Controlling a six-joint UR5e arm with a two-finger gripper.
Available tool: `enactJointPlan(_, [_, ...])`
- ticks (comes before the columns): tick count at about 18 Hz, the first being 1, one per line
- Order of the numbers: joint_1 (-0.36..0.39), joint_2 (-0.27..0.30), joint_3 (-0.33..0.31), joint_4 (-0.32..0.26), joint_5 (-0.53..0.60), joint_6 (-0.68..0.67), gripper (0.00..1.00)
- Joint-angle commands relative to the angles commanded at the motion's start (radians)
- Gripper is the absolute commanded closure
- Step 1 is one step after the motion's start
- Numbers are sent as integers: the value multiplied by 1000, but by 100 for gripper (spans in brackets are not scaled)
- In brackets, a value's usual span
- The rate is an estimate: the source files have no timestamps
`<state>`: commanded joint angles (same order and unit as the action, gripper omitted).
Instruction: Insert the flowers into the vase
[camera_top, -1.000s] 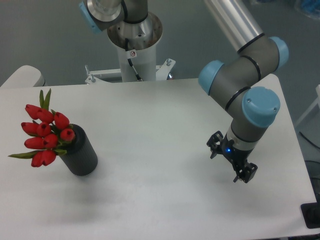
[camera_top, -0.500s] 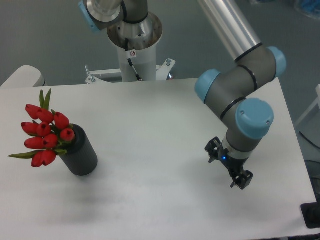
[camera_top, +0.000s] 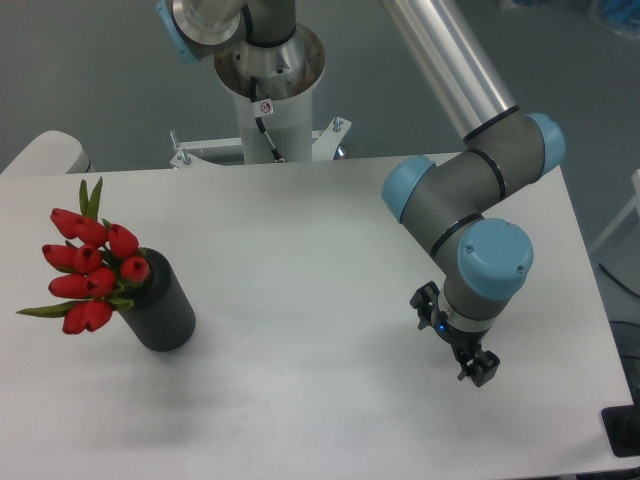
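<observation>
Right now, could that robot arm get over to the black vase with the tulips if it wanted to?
Probably yes. The gripper sits on the far side of the white table from the vase, and only bare tabletop lies between them. The flowers lean away from it, so they do not block that side.

A single fixed camera looks down at a steep angle from the front edge of the white table (camera_top: 300, 250), facing the arm's mounting column (camera_top: 268, 105) at the far side. It stands back enough to take in nearly the whole tabletop, cut off at the near left and right corners, with grey floor behind the column
</observation>
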<state>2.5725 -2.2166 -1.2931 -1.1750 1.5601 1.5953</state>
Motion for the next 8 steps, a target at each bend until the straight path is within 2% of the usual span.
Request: enactJointPlan(8, [-21, 6, -14, 0, 2, 0, 0])
